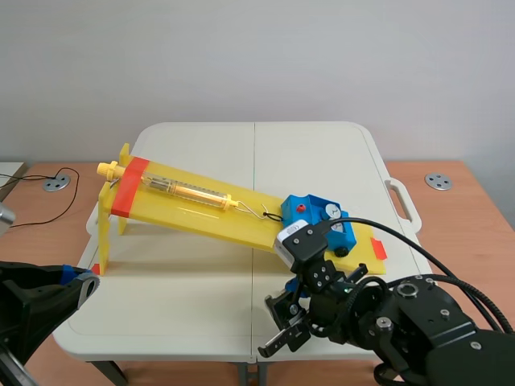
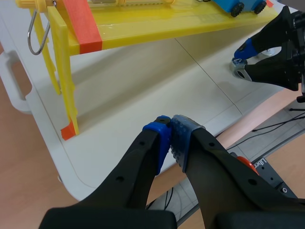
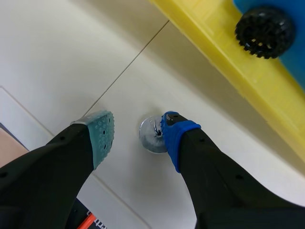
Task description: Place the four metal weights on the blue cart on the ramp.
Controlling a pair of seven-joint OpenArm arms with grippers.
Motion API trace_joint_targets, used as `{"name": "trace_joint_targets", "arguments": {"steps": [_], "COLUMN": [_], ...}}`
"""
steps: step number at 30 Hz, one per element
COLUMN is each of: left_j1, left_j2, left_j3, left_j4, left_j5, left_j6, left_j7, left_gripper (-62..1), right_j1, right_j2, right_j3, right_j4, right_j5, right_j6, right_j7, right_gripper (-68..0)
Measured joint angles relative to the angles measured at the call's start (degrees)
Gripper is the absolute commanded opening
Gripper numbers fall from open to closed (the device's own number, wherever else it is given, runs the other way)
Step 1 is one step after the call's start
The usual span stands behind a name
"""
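The blue cart (image 1: 316, 215) sits at the low end of the yellow ramp (image 1: 185, 213), hooked to a spring scale (image 1: 189, 191). One round metal weight (image 3: 151, 136) lies on the white table just below the ramp's edge (image 3: 224, 67). My right gripper (image 3: 138, 133) hangs open over it, and its blue-padded finger (image 3: 175, 136) touches the weight's side. In the scene view the right gripper (image 1: 286, 323) hides the weight. Near the table's front left corner my left gripper (image 2: 170, 140) is shut on nothing. Another weight shows on the blue cart.
The ramp stands on thin yellow legs (image 2: 64, 81) at its high end, with a metal hook (image 2: 37, 33) hanging there. The cart's black wheel (image 3: 264, 31) is just above the right gripper. The table's front edge (image 1: 161, 354) runs close by both grippers.
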Motion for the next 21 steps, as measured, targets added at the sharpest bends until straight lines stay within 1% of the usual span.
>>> {"name": "trace_joint_targets", "arguments": {"steps": [4, 11, 16, 20, 21], "left_j1": [0.0, 0.0, 0.0, 0.0, 0.0], "left_j2": [0.0, 0.0, 0.0, 0.0, 0.0], "left_j3": [0.0, 0.0, 0.0, 0.0, 0.0], "left_j4": [0.0, 0.0, 0.0, 0.0, 0.0], "left_j5": [0.0, 0.0, 0.0, 0.0, 0.0], "left_j6": [0.0, 0.0, 0.0, 0.0, 0.0], "left_j7": [0.0, 0.0, 0.0, 0.0, 0.0], "left_gripper": [-58.2, -58.2, -58.2, -58.2, -58.2], "right_j1": [0.0, 0.0, 0.0, 0.0, 0.0], "right_j2": [0.0, -0.1, -0.1, -0.1, -0.1], "right_j3": [-0.8, -1.1, -1.1, -1.1, -1.1], "right_j4": [0.0, 0.0, 0.0, 0.0, 0.0], "right_j5": [0.0, 0.0, 0.0, -0.2, -0.3], "right_j6": [-0.8, -1.5, -3.9, -4.6, -4.6], "right_j7": [0.6, 0.5, -0.1, -0.3, -0.3], "right_gripper": [-43.3, -54.2, -62.0, -66.9, -66.9]}}
